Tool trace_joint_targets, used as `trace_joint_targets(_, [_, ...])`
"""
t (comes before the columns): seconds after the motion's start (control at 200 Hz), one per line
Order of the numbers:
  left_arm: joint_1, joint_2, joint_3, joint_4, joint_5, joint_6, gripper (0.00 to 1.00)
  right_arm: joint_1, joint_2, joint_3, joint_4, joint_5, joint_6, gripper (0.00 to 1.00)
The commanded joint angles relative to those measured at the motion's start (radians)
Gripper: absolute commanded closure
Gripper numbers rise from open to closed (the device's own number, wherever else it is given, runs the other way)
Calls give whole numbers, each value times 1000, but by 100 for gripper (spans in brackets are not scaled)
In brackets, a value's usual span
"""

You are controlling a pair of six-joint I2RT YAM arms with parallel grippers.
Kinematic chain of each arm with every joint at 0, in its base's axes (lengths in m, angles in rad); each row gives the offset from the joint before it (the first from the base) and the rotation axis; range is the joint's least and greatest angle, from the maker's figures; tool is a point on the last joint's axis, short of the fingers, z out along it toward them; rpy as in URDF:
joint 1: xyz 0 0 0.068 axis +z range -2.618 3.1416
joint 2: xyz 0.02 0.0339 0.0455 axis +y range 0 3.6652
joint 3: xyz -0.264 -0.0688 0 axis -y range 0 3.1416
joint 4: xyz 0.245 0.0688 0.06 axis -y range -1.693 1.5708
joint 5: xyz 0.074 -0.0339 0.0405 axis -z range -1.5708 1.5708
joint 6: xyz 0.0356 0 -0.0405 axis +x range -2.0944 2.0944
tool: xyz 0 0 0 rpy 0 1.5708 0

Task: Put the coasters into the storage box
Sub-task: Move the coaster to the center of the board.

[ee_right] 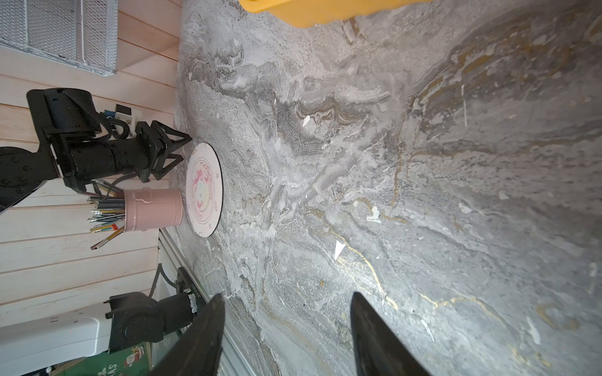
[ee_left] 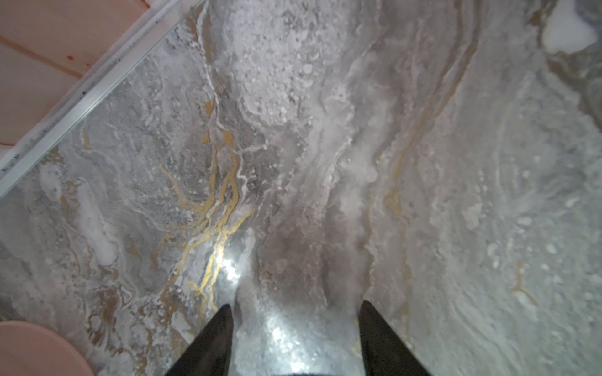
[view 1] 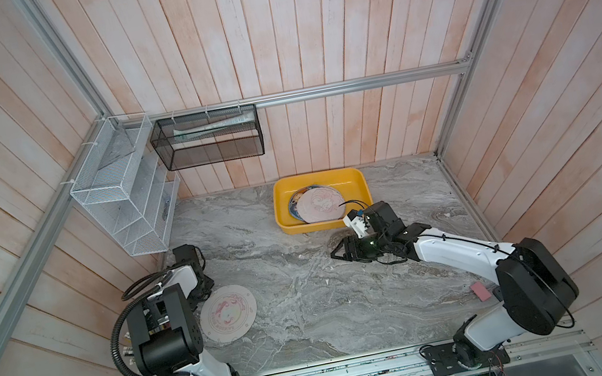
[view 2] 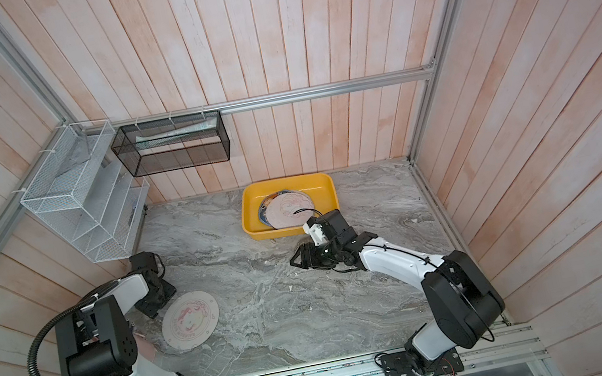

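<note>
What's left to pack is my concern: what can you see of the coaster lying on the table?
The coaster is a thin, flat round disc, cream with pink rings near its rim and a pink cartoon figure in the middle. It lies face up on the grey marbled table, outside the yellow box. A pink pencil cup stands at its edge; the left gripper hovers close by, fingers open.
</note>
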Motion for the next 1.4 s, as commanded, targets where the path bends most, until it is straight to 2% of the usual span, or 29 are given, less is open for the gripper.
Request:
trace_joint_targets(0.0, [4,40,-43,-18,75,0,41,3,-13,18,-23,-2,-14,38])
trace_joint_targets(0.325, [-92,-32,-122,-77,161,-25,42,-5,-25,-4,-12,-2,-12,38])
trace_joint_targets(0.6, [-263,-49,-166,-72,259,-133,42,-6,-30,-15,-9,1,-10,38])
trace_joint_targets(0.835, [-442,-41,-128,-64,341,-227,42,-7,-32,-24,-8,3,-6,38])
trace_joint_targets(0.93, [-476,-53,-97,-83,337,-227,42,-8,-30,-21,-6,3,-5,38])
trace_joint_targets(1.04, [-478,-135,-67,-142,231,-193,36,-6,-35,-23,-7,5,-5,38])
trace_joint_targets(1.2, [-460,-235,-63,-276,124,-140,18,-7,-39,-31,-11,4,-10,38])
trace_joint_targets(1.326, [-374,-312,-150,-310,115,-119,2,-7,-41,-36,-5,4,-7,38])
trace_joint_targets(1.396, [-355,-357,-177,-295,113,-122,0,-6,-41,-38,-1,2,-5,37])
